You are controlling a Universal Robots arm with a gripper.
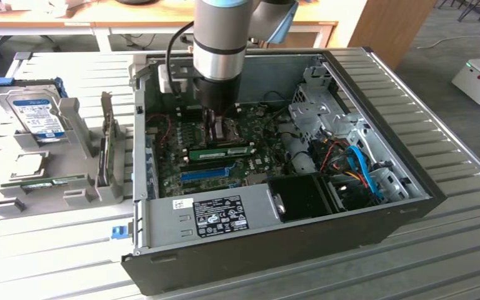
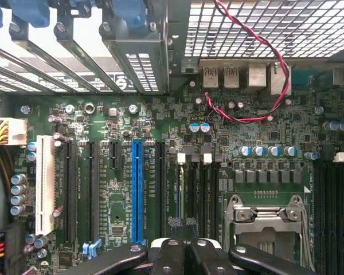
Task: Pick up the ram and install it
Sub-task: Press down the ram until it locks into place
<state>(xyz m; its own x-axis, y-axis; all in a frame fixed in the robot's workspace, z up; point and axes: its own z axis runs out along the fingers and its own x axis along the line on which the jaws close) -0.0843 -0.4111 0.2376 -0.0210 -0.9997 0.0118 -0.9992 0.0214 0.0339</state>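
Note:
The ram, a long green stick with a white label, stands on edge on the motherboard inside the open computer case, just behind the blue slot strip. My gripper reaches down into the case right above and behind the ram's middle. I cannot tell whether it touches the stick. In the wrist view the black fingers of my gripper are pressed together, shut, with nothing visible between them, above the black memory slots beside the processor socket.
A grey rack on the exterior view's left holds a silver hard drive with a blue label and another small green board. Inside the case are blue cables, a black fan shroud and a red twisted wire.

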